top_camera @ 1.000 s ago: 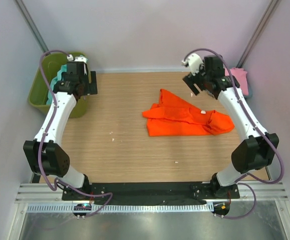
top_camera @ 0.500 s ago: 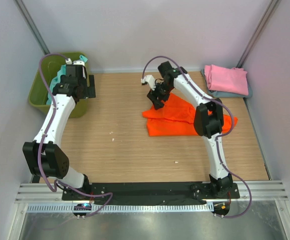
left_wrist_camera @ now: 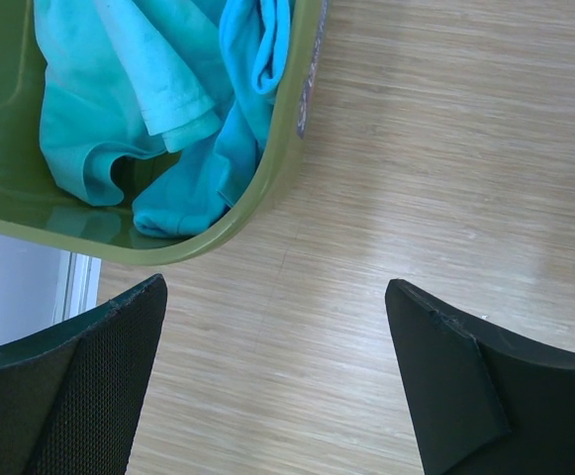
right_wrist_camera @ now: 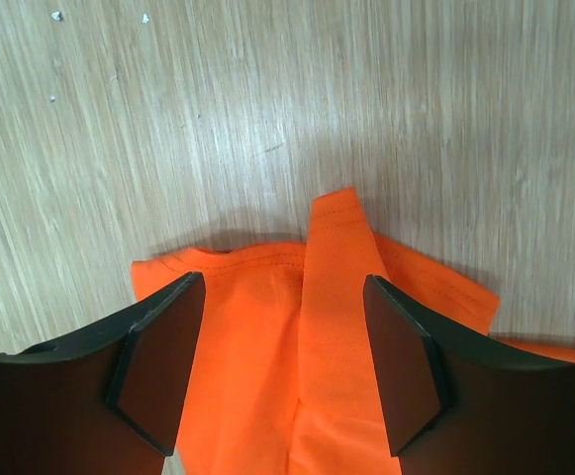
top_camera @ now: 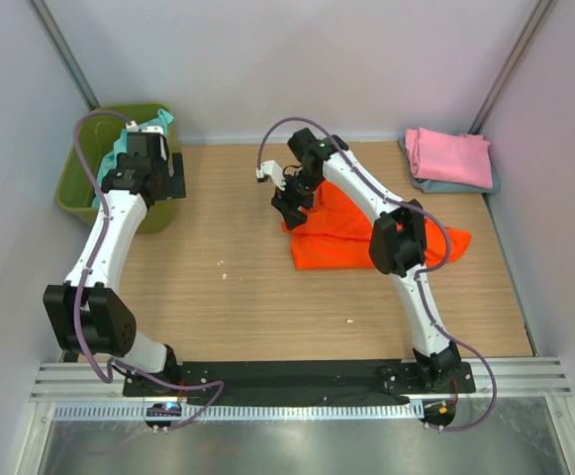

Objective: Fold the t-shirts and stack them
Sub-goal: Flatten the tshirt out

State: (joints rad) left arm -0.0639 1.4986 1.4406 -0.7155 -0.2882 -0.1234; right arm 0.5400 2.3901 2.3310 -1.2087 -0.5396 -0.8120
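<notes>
A bright orange t-shirt (top_camera: pixel 351 242) lies crumpled on the wooden table, right of centre. My right gripper (top_camera: pixel 289 203) hovers over its left end; in the right wrist view it (right_wrist_camera: pixel 282 297) is open, with the orange cloth (right_wrist_camera: pixel 257 386) and a folded strip between the jaws, not gripped. A folded pink t-shirt (top_camera: pixel 450 156) lies on a grey-blue one (top_camera: pixel 435 184) at the back right. Teal t-shirts (top_camera: pixel 121 146) (left_wrist_camera: pixel 158 109) fill the bin. My left gripper (top_camera: pixel 173 176) (left_wrist_camera: pixel 275 297) is open and empty over bare wood beside the bin.
The olive-green plastic bin (top_camera: pixel 77 183) (left_wrist_camera: pixel 267 193) stands at the back left corner of the table top. Grey walls close in the back and sides. Small white specks lie on the wood (top_camera: pixel 222 264).
My right arm has swung from the back right corner leftward and down over the orange shirt's left end, uncovering the pink stack. The left gripper has barely moved.
</notes>
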